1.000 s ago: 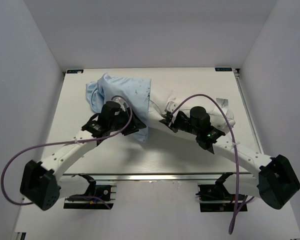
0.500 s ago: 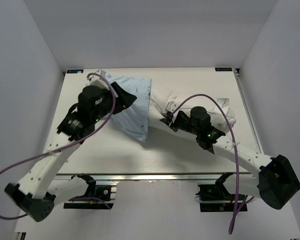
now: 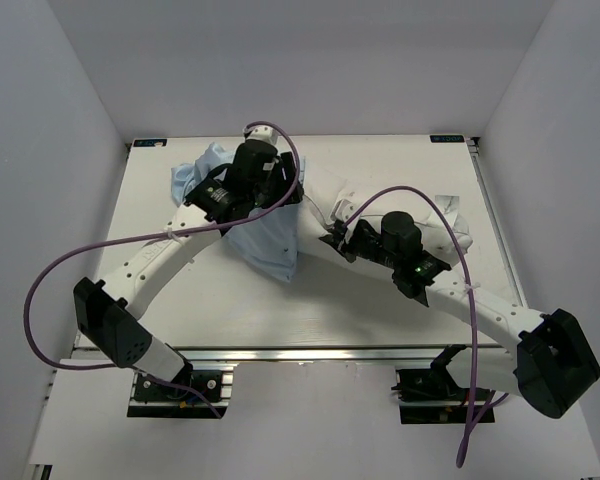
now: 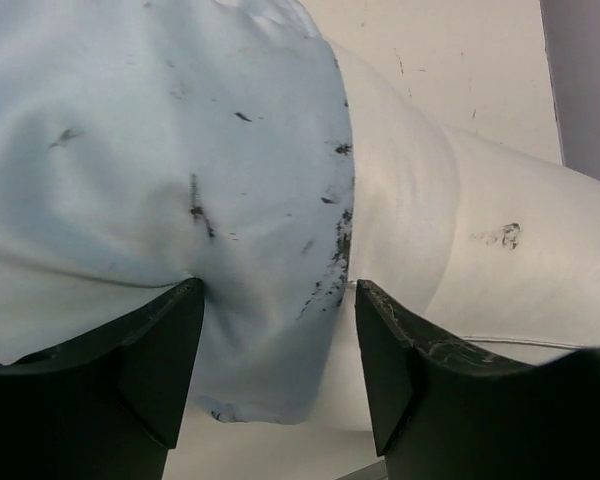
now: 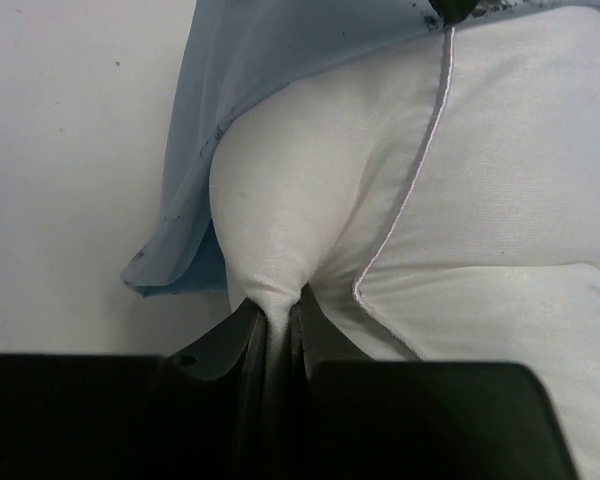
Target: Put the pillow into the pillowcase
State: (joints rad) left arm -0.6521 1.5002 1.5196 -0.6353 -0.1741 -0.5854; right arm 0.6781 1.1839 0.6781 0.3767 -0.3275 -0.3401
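The white pillow (image 3: 420, 215) lies right of centre, its left end inside the light-blue pillowcase (image 3: 272, 245). My right gripper (image 3: 333, 237) is shut on a pinch of the pillow's near edge (image 5: 277, 295), just beside the pillowcase's hem (image 5: 195, 190). My left gripper (image 3: 278, 195) hangs over the pillowcase's open end. In the left wrist view its jaws (image 4: 278, 300) stand open and straddle the hem, with blue pillowcase (image 4: 150, 150) to the left, bare pillow (image 4: 480, 230) to the right and nothing held.
The white table (image 3: 380, 300) is boxed in by grey walls on three sides. A metal rail (image 3: 300, 352) runs along the near edge by the arm bases. Purple cables (image 3: 40, 310) loop off both arms.
My left arm lifted off the pillowcase's near side, swung up and back, and now sits over the hem with its jaws wider. The right gripper kept its pinch and stayed put.
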